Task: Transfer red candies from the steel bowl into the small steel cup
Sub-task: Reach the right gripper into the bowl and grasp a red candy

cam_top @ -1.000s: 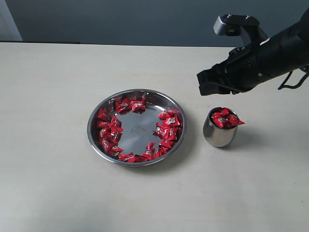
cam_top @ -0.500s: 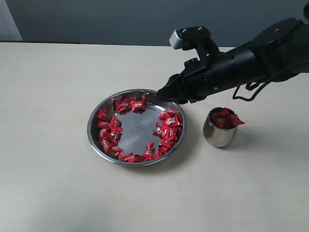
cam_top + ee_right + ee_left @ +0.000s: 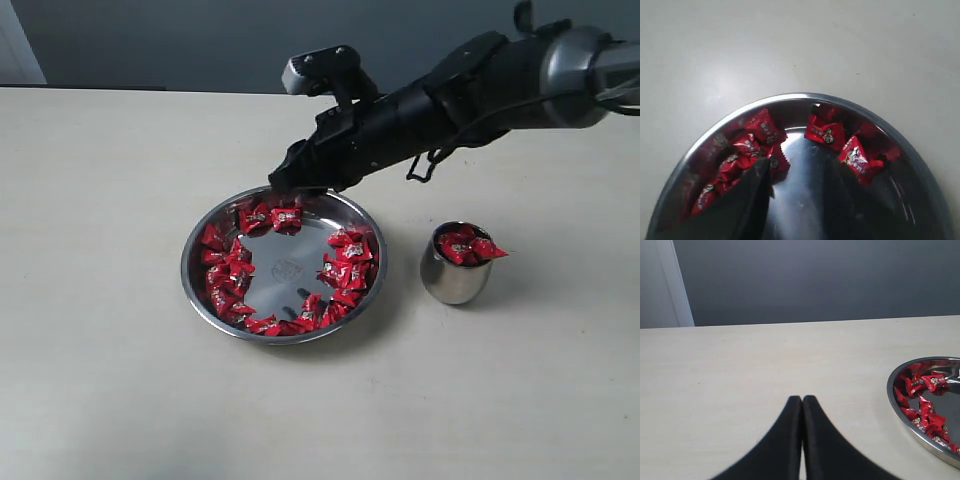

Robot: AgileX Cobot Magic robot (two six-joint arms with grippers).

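The steel bowl (image 3: 288, 252) sits mid-table with red candies (image 3: 345, 270) ringed round its bare bottom. To its right stands the small steel cup (image 3: 452, 277), heaped with red candies (image 3: 465, 246). My right gripper (image 3: 286, 186) reaches across to the bowl's far rim, just above the candies there. In the right wrist view it (image 3: 799, 167) is open over bare steel, with candies (image 3: 826, 133) beyond both fingertips and nothing between them. My left gripper (image 3: 802, 400) is shut and empty over bare table well away from the bowl; the exterior view does not show it.
A pale tabletop (image 3: 110, 380) runs wide to the left of the bowl and in front of it. A dark wall (image 3: 250, 40) stands behind the table's far edge. The right arm (image 3: 480, 85) stretches over the table behind the cup.
The right arm has swung left from above the cup to the bowl's far rim and dropped lower. Bowl, cup and candies lie as before.
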